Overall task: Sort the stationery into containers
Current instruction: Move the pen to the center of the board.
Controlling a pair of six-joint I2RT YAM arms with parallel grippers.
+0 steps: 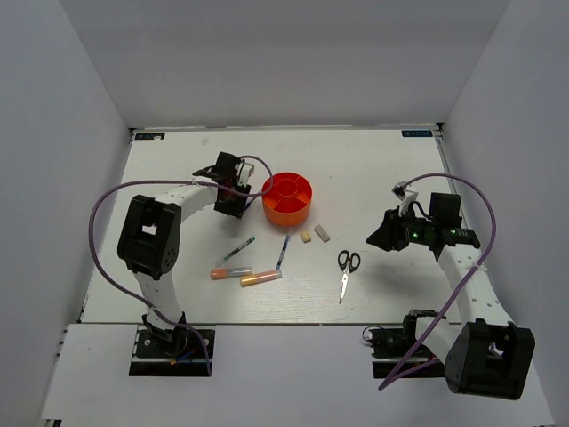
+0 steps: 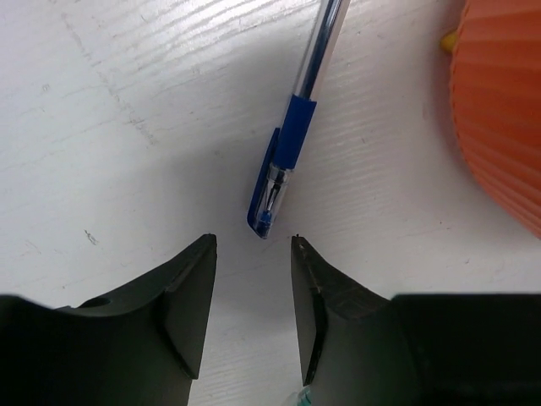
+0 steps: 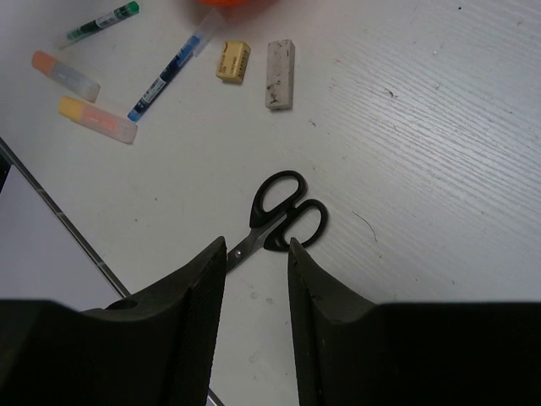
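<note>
The left gripper (image 2: 254,241) has its jaws parted with nothing between them. Just ahead of its fingertips a blue pen (image 2: 296,144) lies flat on the white table (image 1: 373,169), its capped end pointing at the gap but not touching either finger. The ribbed wall of the orange organizer (image 2: 503,118) stands close on the pen's right.

The right gripper (image 3: 256,244) is likewise spread and empty. Through its gap show the black-handled scissors (image 3: 279,216), lying closed on the table, handles away from the fingers. Beyond them lie two beige erasers (image 3: 233,61) (image 3: 281,62) side by side, apart from each other. Further on are a second blue pen (image 3: 165,79), a green-capped pen (image 3: 103,21) and two orange-and-clear markers (image 3: 66,74) (image 3: 97,118). All of these lie loose between the organizer and the near edge, none inside it.

From above, the left arm (image 1: 147,236) bends up at the elbow and reaches forward, its wrist just left of the organizer. The right arm (image 1: 462,267) rises from its base and turns its wrist left, toward the scissors, with the jaws near them. A purple cable (image 1: 107,200) loops over each arm.
</note>
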